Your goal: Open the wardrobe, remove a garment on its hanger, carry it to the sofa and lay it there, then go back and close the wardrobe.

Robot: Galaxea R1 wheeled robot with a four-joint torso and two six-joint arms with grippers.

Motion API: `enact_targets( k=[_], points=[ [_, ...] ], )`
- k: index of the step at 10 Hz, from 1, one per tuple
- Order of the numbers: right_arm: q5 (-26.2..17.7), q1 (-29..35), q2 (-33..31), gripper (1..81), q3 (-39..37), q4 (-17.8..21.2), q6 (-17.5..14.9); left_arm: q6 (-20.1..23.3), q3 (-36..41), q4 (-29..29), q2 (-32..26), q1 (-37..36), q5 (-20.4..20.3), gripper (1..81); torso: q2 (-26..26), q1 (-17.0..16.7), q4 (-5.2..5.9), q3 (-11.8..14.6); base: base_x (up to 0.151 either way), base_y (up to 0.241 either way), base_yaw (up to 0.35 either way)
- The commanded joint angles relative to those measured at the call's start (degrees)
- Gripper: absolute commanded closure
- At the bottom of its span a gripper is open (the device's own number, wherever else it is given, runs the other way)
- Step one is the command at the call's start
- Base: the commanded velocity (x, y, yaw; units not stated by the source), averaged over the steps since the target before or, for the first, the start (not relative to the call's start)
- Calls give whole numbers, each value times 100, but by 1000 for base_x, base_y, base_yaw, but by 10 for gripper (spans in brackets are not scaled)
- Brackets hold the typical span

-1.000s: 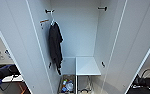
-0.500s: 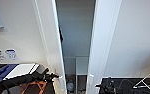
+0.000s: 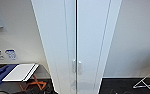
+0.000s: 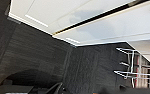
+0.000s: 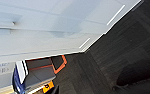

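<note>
Head view: wardrobe, tall, white, standing centre against a pale wall. Both doors shut, meeting at a thin dark seam. Pair of small white vertical handles low on the doors, one each side of the seam. Left of the wardrobe: white flat board lying on an orange-framed stand, blue item beside it. Right of the wardrobe: white wire rack on dark carpet.

Left wrist view: wardrobe base with door seam, dark carpet, wire rack.

Right wrist view: white wardrobe panel, orange frame.

Claws: state of either cannot be told.
</note>
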Motion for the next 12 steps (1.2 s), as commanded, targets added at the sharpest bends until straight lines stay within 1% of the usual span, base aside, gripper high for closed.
enact_targets(
  k=[1,3,4,6,7,8,9,10,11,12],
  points=[
    [-94,-358,474,10,-962,-1064,-13,753,85,872,97,854,-600,10,0,0,0,0,0,0,0],
    [-129,-983,1001,10,-1875,-1634,-21,903,-116,1249,264,1699,-1013,10,0,0,0,0,0,0,0],
    [-120,-1344,1258,10,-2343,-2058,-22,991,-310,1531,440,2139,-1278,10,0,0,0,0,0,0,0],
    [-76,-1968,1757,10,-3309,-2655,-30,1035,-653,1944,782,2921,-1708,10,0,0,0,0,0,0,0],
    [-58,-2267,1953,10,-3646,-2903,-30,1035,-750,2218,933,3282,-1956,10,0,0,0,2,0,0,0],
    [47,-2539,2172,10,-4042,-3167,-30,1027,-952,2543,1179,3598,-2333,10,-2,-2,0,2,0,0,0],
    [82,-2785,2409,10,-4367,-3378,-30,1027,-1172,2736,1407,3871,-2702,10,-2,-2,0,4,0,0,0],
    [91,-3040,2673,10,-4710,-3650,-30,1027,-1401,2798,1601,4047,-2870,10,-2,-5,0,6,0,0,0],
    [134,-3242,2935,10,-5058,-3869,-22,1035,-1670,2902,1836,4170,-2878,10,-4,-7,0,9,0,0,0],
    [336,-3410,3129,10,-5402,-3949,-22,1027,-2117,3035,2161,4259,-2887,10,-6,-9,0,11,0,0,0]
  ],
)
